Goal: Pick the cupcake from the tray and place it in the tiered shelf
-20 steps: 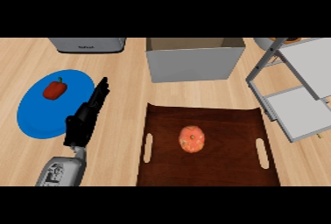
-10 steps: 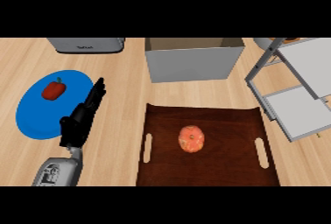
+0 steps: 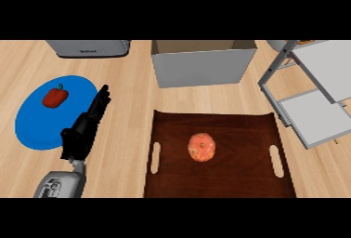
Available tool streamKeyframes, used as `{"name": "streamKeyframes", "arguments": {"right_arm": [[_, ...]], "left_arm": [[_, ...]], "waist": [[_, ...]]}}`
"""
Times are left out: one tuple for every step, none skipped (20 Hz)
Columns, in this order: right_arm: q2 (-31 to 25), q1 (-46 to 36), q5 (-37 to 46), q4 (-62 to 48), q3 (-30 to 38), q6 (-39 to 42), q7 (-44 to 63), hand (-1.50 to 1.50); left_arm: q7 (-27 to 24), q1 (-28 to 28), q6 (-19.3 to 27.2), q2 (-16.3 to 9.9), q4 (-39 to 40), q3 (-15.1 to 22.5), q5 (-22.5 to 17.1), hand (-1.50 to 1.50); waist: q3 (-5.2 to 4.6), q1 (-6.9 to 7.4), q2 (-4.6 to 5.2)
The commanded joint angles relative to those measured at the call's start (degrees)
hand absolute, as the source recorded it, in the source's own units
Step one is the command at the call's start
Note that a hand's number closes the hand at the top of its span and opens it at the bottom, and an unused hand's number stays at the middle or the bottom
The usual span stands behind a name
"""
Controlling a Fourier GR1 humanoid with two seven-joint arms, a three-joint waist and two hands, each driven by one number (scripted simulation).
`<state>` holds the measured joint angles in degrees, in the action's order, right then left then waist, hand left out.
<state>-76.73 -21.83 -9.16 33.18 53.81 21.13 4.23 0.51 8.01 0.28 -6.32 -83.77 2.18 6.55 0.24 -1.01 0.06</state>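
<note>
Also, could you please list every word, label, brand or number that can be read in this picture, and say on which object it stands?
Grey appliance at the counter's far left edge: a short dark marking on its front, too small and blurred to read.
Nothing else shows any text: none on the tray, the cupcake, the tiered shelf, the grey box or the blue plate.

We count one cupcake (image 3: pixel 202 147), one dark tray (image 3: pixel 219 181), one tiered shelf (image 3: pixel 312 88). One blue plate (image 3: pixel 37 125) with one red pepper (image 3: pixel 55 96) (the only vegetable). One open box (image 3: pixel 204 62), one grey appliance (image 3: pixel 87 48) at the far edge. One hand (image 3: pixel 86 130) in view.
</note>
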Motion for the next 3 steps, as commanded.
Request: {"name": "streamKeyframes", "arguments": {"right_arm": [[-4.95,4.56,-1.15,-10.33,4.07,7.92,-5.98,-1.50],[-4.30,6.13,0.17,-11.22,3.41,8.12,-9.77,-1.50],[-4.83,8.09,0.29,-12.69,4.17,9.41,-10.82,-1.50]], "left_arm": [[0.42,1.53,1.12,0.30,1.28,-0.80,0.42,0.00],[0.66,0.71,-0.32,0.45,0.35,0.06,-0.35,0.00],[-1.80,-2.44,0.12,0.60,-1.19,1.06,0.64,0.00]], "waist": [[0.06,-0.21,0.08],[0.10,0.18,0.11],[0.14,0.03,-0.05]]}}
